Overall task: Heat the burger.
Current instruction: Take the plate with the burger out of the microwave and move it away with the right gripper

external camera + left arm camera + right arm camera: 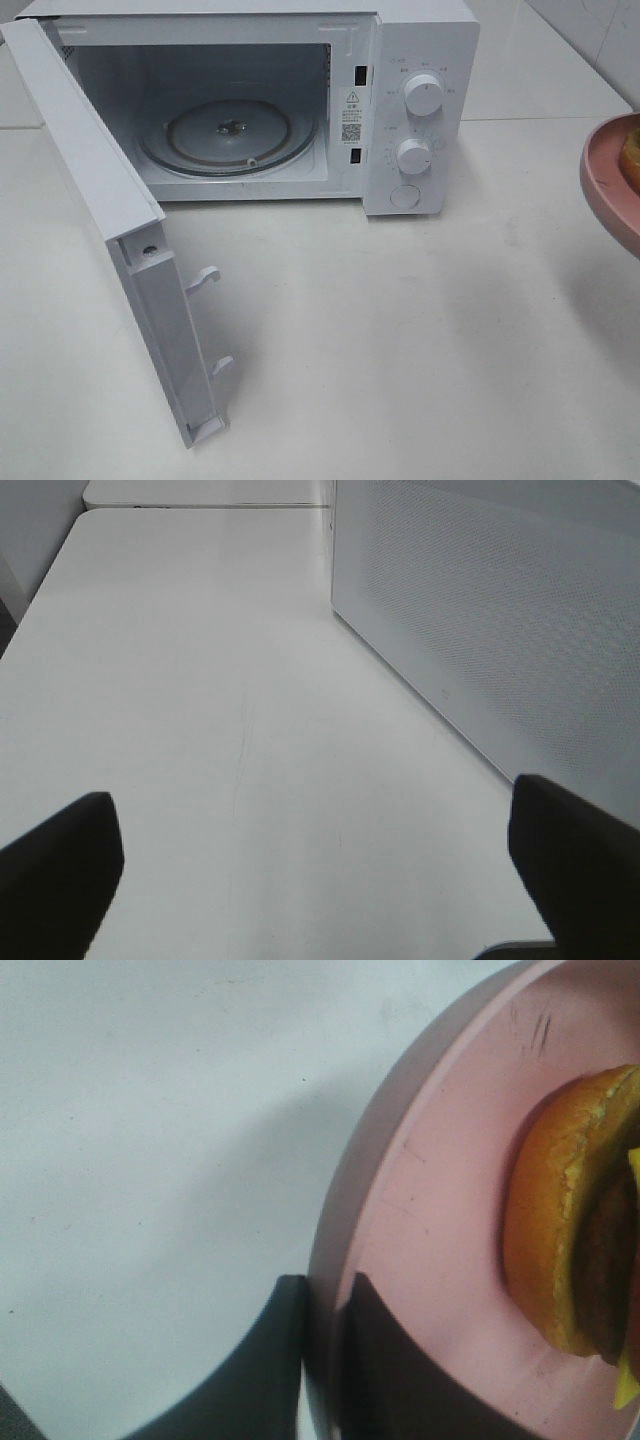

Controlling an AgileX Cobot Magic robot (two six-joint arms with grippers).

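Overhead, white microwave (300, 100) open, round pink plate (608, 185) airborne right, near it. Left pincer (315, 865) spread, idle. Right pincer (322, 1345) pinching plate rim; tan-bun burger (575, 1220) could slide off if tilted.

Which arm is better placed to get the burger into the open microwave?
Right. Its gripper is shut on the pink plate carrying the burger; the left gripper is open, empty, outside the door.

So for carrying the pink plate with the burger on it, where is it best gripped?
By its thin raised rim, from the outer edge, one finger over and one under, as the right gripper is shut on the pink plate now. The burger fills the middle, so only the rim is free.
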